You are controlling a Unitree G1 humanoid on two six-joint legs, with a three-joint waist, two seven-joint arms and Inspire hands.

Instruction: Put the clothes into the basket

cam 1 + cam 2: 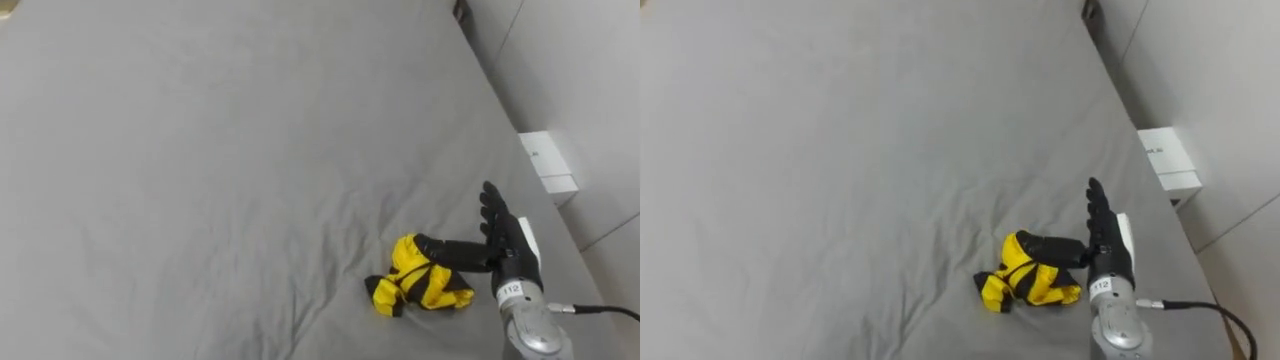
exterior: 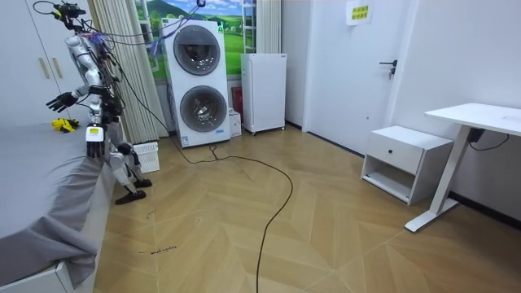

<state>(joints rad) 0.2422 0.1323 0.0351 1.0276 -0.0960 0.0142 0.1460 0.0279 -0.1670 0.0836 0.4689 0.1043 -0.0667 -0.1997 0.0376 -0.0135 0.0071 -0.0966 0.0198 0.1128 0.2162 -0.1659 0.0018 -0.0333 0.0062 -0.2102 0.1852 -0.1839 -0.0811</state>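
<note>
The bed [image 1: 200, 150], spread with a grey sheet, is the reference for all positions. The robot stands at the bed's edge, facing across it. A stacked washer and dryer [image 2: 198, 81] stands beyond that edge, against the window wall. What appears to be a white slatted basket [image 2: 146, 156] sits on the floor close to the bed's edge, just beside the robot's legs.

The task item, a crumpled yellow-and-black garment [image 1: 420, 285], lies on the sheet near the bed's edge closest to the robot, well clear of the basket.

The right hand [image 1: 505, 245] rests over the sheet immediately to the garment's right. Its fingers are straight and held side by side, pointing away across the bed. The thumb is stretched sideways, with its tip on the garment's upper right part. Nothing is pinched.

The left hand [image 2: 94, 148] seems to hang low against the bed's edge; it is open.

Governing relation: the garment lies to the left of the right hand's palm, on the thumb side, and its long axis runs roughly along the near bed edge, away from the thumb. The right hand is clearly the nearer. A grasp would probably require the fingers to sweep left and curl over the bundle.
</note>
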